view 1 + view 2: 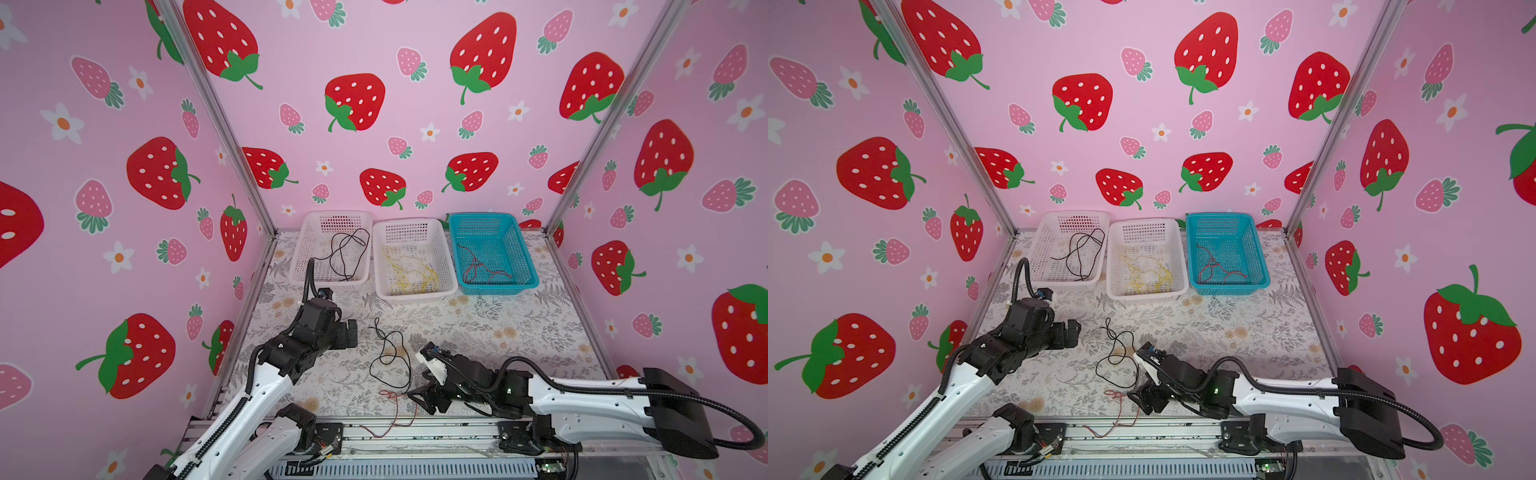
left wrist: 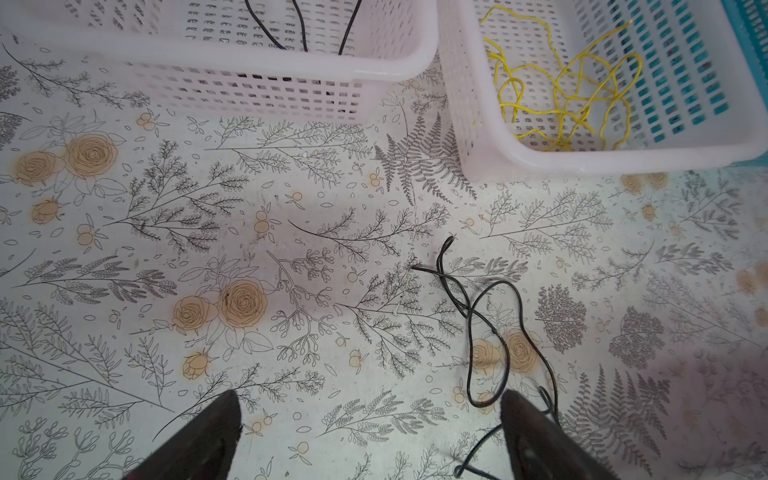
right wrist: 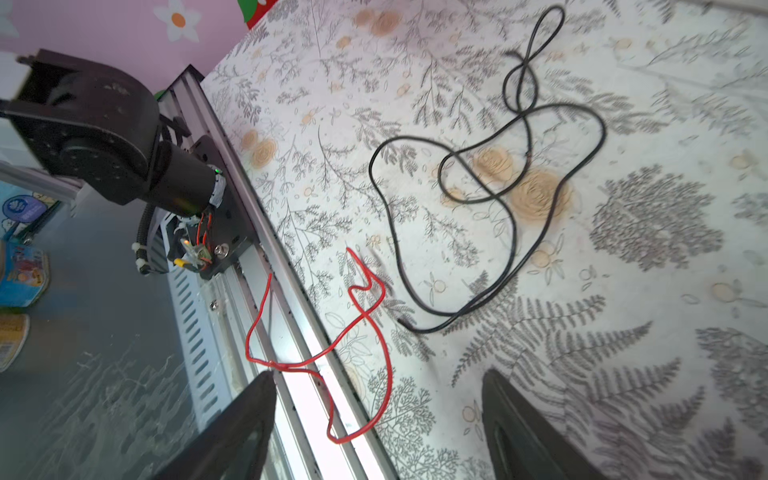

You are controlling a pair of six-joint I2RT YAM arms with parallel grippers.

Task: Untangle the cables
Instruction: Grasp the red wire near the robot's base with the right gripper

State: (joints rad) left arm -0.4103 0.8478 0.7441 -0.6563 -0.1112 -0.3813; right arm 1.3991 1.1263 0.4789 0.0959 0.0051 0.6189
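2 of the cables lie loose on the bench [image 1: 519, 332], both toward its front edge. The loose black cable [image 3: 514, 237] sprawls in overlapping loops around the middle of the front half. The loose red cable [image 3: 365, 316] lies near its closer end, with a narrow gap between them in the right wrist view. It lies partly on the floral cover and partly draped over the metal rail [image 1: 457, 432] along the front edge.

The right end effector [image 3: 380, 374] sits low over that front edge with its jaws apart and clamped on nothing. Bends of the loose red cable lie between its fingers in the wrist view. The left end effector [image 2: 370, 397] hovers over the left side of the bench, jaws spread wide and empty, with the loose black cable just beside 1 finger.

Along the far edge we see 3 baskets side by side:
- The left white basket [image 1: 328, 282] holds black cables [image 1: 345, 253].
- The middle white basket [image 1: 415, 293] holds yellow cables [image 1: 411, 274].
- The blue basket [image 1: 498, 286] holds red cables [image 1: 478, 266].
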